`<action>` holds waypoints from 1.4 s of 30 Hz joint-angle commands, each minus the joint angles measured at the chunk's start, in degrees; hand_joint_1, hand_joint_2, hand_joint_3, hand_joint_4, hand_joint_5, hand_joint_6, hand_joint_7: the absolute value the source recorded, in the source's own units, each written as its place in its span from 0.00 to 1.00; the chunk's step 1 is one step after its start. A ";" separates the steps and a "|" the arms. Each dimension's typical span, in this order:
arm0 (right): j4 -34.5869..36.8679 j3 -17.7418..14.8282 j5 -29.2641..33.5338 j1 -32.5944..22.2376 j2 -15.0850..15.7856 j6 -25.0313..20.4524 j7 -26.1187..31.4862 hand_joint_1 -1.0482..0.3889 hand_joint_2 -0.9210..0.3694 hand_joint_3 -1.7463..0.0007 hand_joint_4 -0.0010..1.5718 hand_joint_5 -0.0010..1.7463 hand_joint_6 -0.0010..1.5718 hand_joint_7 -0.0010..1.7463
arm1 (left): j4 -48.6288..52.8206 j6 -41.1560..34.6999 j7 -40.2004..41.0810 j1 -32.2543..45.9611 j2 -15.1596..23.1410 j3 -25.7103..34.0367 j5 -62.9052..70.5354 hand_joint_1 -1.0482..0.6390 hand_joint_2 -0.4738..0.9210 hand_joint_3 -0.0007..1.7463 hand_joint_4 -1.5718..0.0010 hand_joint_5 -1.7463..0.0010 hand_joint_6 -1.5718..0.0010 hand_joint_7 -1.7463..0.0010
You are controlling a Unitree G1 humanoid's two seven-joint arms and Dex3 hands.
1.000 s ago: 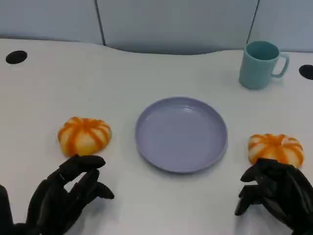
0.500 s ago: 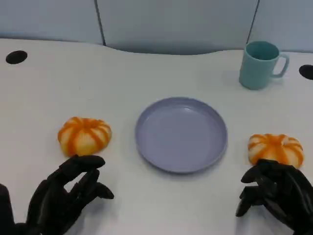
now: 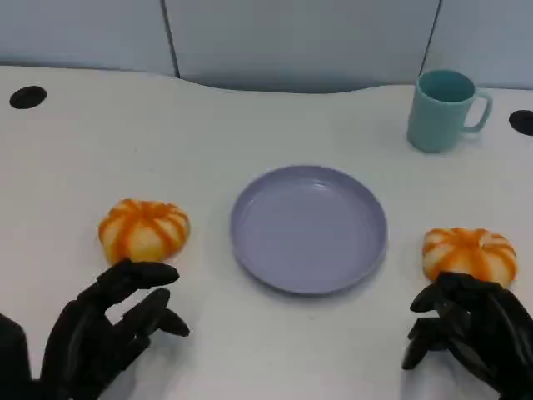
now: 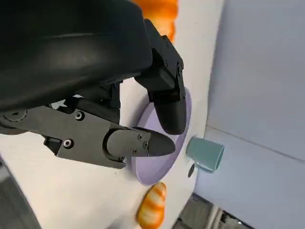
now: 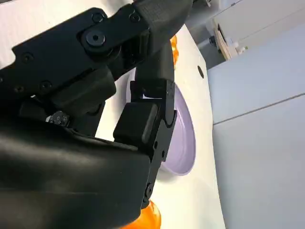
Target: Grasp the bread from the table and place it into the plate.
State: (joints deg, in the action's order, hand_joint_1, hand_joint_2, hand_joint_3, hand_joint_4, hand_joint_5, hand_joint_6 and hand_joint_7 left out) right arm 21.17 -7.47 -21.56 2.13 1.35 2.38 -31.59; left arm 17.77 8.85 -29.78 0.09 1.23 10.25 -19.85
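Two orange-striped buns lie on the white table, one on each side of an empty lilac plate (image 3: pixel 308 229). The left bread (image 3: pixel 143 230) sits just beyond my left hand (image 3: pixel 107 329), whose fingers are apart and hold nothing. The right bread (image 3: pixel 469 252) lies right in front of my right hand (image 3: pixel 471 332), which is also empty, its fingertips close to the bun. The left wrist view shows the plate (image 4: pixel 153 168), the far bread (image 4: pixel 152 208) and the near bread (image 4: pixel 161 10) past my fingers. In the right wrist view the plate (image 5: pixel 184 138) and the near bread (image 5: pixel 147 220) appear.
A teal mug (image 3: pixel 443 109) stands at the back right, also seen as the mug (image 4: pixel 205 153) from the left wrist. Dark round holes (image 3: pixel 27 97) mark the table's far corners. A grey wall panel runs behind the table.
My left hand has hardly moved and its fingers are spread as before. The right hand, both breads and the plate have stayed put.
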 commanded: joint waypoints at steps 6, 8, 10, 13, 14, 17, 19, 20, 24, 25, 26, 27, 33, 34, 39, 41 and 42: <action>0.26 -0.23 0.67 0.45 0.02 0.88 0.58 0.07 0.10 1.00 0.91 0.47 0.81 0.40 | 0.18 16.37 3.52 -0.03 1.49 -1.46 7.99 0.38 1.00 0.13 0.69 0.24 0.58 0.70; 0.29 -0.20 0.64 0.57 -0.08 0.83 0.45 0.07 0.10 1.00 0.91 0.48 0.80 0.40 | -2.29 16.94 5.17 0.89 2.07 -2.04 10.22 0.38 1.00 0.12 0.69 0.27 0.57 0.73; 0.34 -0.17 0.66 0.67 -0.18 0.79 0.43 0.08 0.10 1.00 0.91 0.48 0.80 0.40 | -4.97 17.11 6.04 1.91 2.68 -2.62 11.61 0.38 1.00 0.11 0.69 0.29 0.57 0.75; 0.45 -0.07 0.91 0.79 -0.42 0.89 0.76 0.07 0.10 1.00 0.91 0.48 0.80 0.40 | -9.81 18.15 7.32 3.63 4.35 -3.54 14.93 0.39 1.00 0.10 0.70 0.36 0.58 0.82; 0.45 -0.06 0.96 0.78 -0.50 0.97 0.83 0.07 0.10 1.00 0.91 0.48 0.80 0.41 | -10.98 18.33 8.03 4.06 4.87 -3.77 16.32 0.38 1.00 0.09 0.71 0.38 0.58 0.85; 0.83 0.09 1.16 0.84 -0.72 1.83 0.75 0.06 0.09 1.00 0.91 0.47 0.81 0.41 | -12.50 24.80 12.32 4.04 7.74 -3.68 25.52 0.35 1.00 0.06 0.74 0.43 0.59 0.89; 0.82 0.20 1.23 0.76 -0.94 2.02 0.99 0.06 0.09 1.00 0.91 0.47 0.81 0.41 | -14.00 27.68 16.92 3.55 10.01 -3.26 34.27 0.31 1.00 0.06 0.78 0.45 0.61 0.92; 0.82 0.27 1.20 0.71 -1.01 2.03 1.00 0.06 0.09 1.00 0.91 0.47 0.81 0.41 | -14.54 28.51 18.93 3.39 10.87 -3.15 37.52 0.30 1.00 0.05 0.81 0.47 0.63 0.93; 0.82 0.33 1.00 0.60 -1.15 1.69 1.16 0.05 0.10 1.00 0.91 0.47 0.81 0.41 | -15.45 29.51 23.75 2.92 13.43 -3.81 43.95 0.29 1.00 0.03 0.87 0.50 0.67 0.97; 1.24 0.31 1.00 0.68 -1.12 2.07 0.89 0.05 0.10 1.00 0.91 0.47 0.81 0.41 | -16.10 28.96 24.86 2.42 14.59 -3.88 46.91 0.29 1.00 0.03 0.88 0.51 0.68 0.97; 1.35 0.35 1.12 0.68 -1.13 2.15 0.96 0.05 0.10 1.00 0.91 0.47 0.80 0.41 | -17.03 27.55 25.88 1.83 15.73 -3.97 50.41 0.28 1.00 0.03 0.90 0.57 0.70 0.98; 1.44 0.39 1.21 0.69 -1.12 2.26 1.02 0.05 0.10 1.00 0.91 0.47 0.81 0.41 | -17.66 26.41 26.67 1.47 16.45 -4.12 52.74 0.26 1.00 0.02 0.90 0.66 0.74 0.99; 1.55 0.78 2.04 0.65 -1.02 3.23 1.02 0.07 0.08 0.99 0.91 0.48 0.79 0.41 | -20.65 17.38 27.58 -1.83 20.83 -6.88 64.09 0.27 0.97 0.00 0.93 0.85 0.82 1.00; 1.59 0.78 2.03 0.65 -1.03 3.31 1.02 0.07 0.08 0.99 0.91 0.48 0.79 0.41 | -20.73 16.55 27.69 -2.20 21.31 -7.39 64.73 0.27 0.97 0.00 0.94 0.85 0.82 1.00; 1.57 0.91 2.08 0.71 -1.08 3.08 1.58 0.06 0.08 1.00 0.90 0.49 0.79 0.43 | -20.37 11.56 27.15 -5.21 23.72 -10.76 69.29 0.28 0.94 0.00 0.96 0.88 0.85 1.00; 1.56 0.97 2.14 0.80 -1.08 2.96 1.87 0.06 0.08 1.00 0.90 0.49 0.79 0.43 | -19.81 8.82 26.34 -7.28 24.64 -12.55 71.70 0.28 0.93 0.00 0.98 0.89 0.86 1.00; 1.59 1.00 2.14 0.85 -1.05 2.99 1.91 0.06 0.08 1.00 0.90 0.49 0.79 0.43 | -19.60 7.88 26.17 -7.90 24.87 -13.22 72.02 0.28 0.92 0.00 0.98 0.89 0.86 1.00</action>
State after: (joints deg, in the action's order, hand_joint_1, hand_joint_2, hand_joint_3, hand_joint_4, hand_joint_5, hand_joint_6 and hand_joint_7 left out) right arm 22.88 -6.09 -19.66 2.65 -0.21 5.19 -30.26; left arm -2.30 19.38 -2.53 -5.23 24.12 -1.50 50.42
